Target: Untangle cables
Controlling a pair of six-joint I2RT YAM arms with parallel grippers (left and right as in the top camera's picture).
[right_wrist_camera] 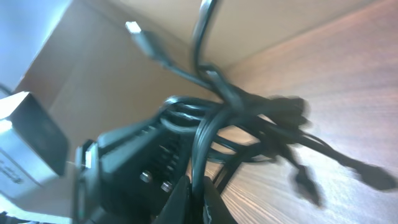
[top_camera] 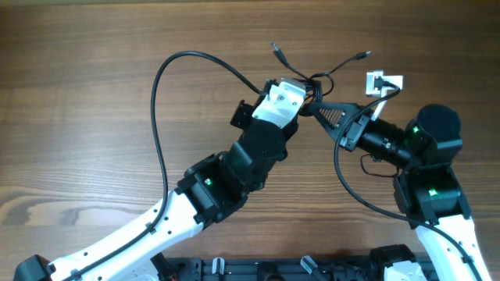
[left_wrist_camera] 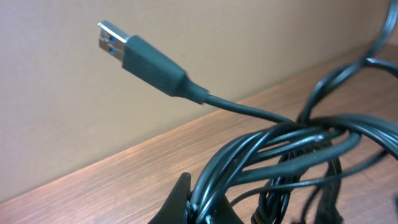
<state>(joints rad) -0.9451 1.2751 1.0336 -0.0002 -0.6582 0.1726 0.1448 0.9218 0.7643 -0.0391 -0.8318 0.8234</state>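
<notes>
Here your left gripper [left_wrist_camera: 191,205] and right gripper [right_wrist_camera: 195,196] each pinch the cables [top_camera: 316,81], bunched high above the table; no strand is yet freed.

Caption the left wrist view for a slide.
Left hand pinching a tangled bundle of thin black cables, one blue-tongued USB plug sticking up above the wooden table.

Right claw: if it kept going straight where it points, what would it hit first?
The right claw, shut on the cables, would likely hit the left claw just beyond, though depth is unclear.
</notes>
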